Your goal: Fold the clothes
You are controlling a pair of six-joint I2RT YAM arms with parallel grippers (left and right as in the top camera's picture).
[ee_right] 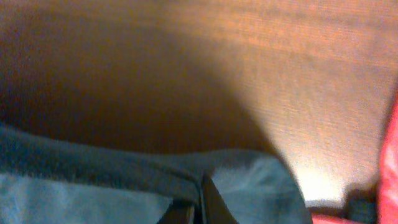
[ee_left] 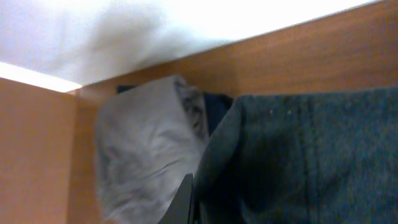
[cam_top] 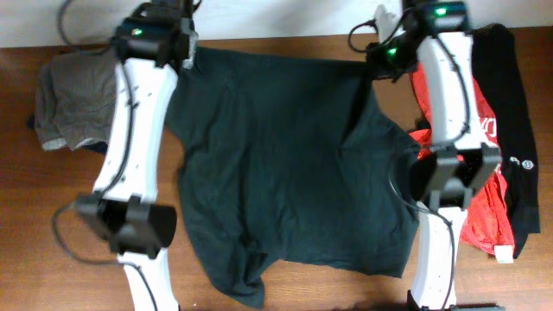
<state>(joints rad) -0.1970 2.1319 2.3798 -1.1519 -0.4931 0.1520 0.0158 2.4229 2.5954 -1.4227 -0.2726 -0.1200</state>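
Entry: shirt (cam_top: 285, 164), dark, no lettering showing, spread mid-table (cam_top: 26, 216), its near hem rumpled and one sleeve creased. Left gripper (ee_left: 188, 199) and right gripper (ee_right: 199, 206) are each clamped on its far edge (one per corner). Step, as judged: laying flat before the first fold. The next move calls for an even, taut pull. Flanking it: grey garment (cam_top: 73, 99), red garment (cam_top: 484, 203).

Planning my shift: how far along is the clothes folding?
Done: only the grey garment looks folded so far. In hand: the large dark cloth T-shirt lies spread out, the left tool and right tool shut on its far edge. Remaining: folding it, then the red garment and the black garment at the side.
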